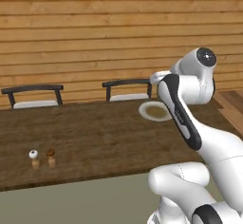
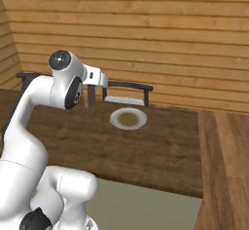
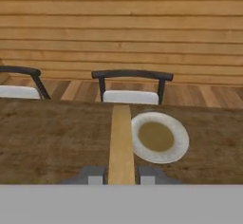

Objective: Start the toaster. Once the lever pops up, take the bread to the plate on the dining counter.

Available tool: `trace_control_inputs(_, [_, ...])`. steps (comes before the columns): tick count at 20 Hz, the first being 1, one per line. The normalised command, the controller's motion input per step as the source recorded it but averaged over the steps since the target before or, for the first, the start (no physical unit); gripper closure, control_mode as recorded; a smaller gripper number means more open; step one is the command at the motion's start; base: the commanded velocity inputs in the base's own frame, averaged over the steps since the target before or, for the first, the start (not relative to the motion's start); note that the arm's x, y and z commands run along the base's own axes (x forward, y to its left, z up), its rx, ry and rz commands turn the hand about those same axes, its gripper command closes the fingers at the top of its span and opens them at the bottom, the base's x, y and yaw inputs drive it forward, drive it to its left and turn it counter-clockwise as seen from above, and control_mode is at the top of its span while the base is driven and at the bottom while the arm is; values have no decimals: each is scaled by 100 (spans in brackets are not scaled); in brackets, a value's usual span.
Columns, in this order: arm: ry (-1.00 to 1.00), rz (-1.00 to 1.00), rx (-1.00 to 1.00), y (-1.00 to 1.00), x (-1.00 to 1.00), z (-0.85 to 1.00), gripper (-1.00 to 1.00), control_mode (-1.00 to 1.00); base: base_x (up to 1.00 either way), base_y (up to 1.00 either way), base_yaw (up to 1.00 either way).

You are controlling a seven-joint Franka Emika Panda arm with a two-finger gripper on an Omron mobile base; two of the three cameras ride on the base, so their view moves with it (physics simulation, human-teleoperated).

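Note:
My gripper (image 3: pixel 121 175) is shut on the bread (image 3: pixel 121 142), a tan slice seen edge-on as a narrow strip rising between the two fingertips. From the right base view the bread (image 2: pixel 88 98) hangs under the hand, above the dining counter (image 2: pixel 146 151) and left of the plate. The round white plate (image 3: pixel 179 125) lies flat on the dark wood-grain dining counter (image 3: pixel 47 137), just right of the slice, and its middle looks brownish. In the left base view the plate (image 1: pixel 145 112) is partly hidden by my forearm.
Two dark chairs with pale seats (image 3: pixel 130 95) (image 1: pixel 33 97) stand behind the counter against a wooden plank wall. Two small shakers (image 1: pixel 34 159) (image 1: pixel 51 157) sit near the counter's front left. A lighter wooden floor shows past the counter on the right.

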Motion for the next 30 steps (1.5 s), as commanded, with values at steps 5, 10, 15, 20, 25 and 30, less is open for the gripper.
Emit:
trace_control_inputs(5, [0,0,0,0,0,0,100,100,72,-8,13])
trace_control_inputs(10, [0,0,0,0,0,0,100,100,11,-3,1])
trace_control_inputs(15, [1,7,6,-48,39,-11,100,-100,4,-4,1])
trace_control_inputs(20, [8,17,16,-94,52,-27,100,-100,0,0,0])
trace_control_inputs(25, [25,12,16,-61,93,-43,100,-100,0,0,0])
trace_control_inputs(30, [29,5,8,-23,84,-36,100,-100,0,0,0])
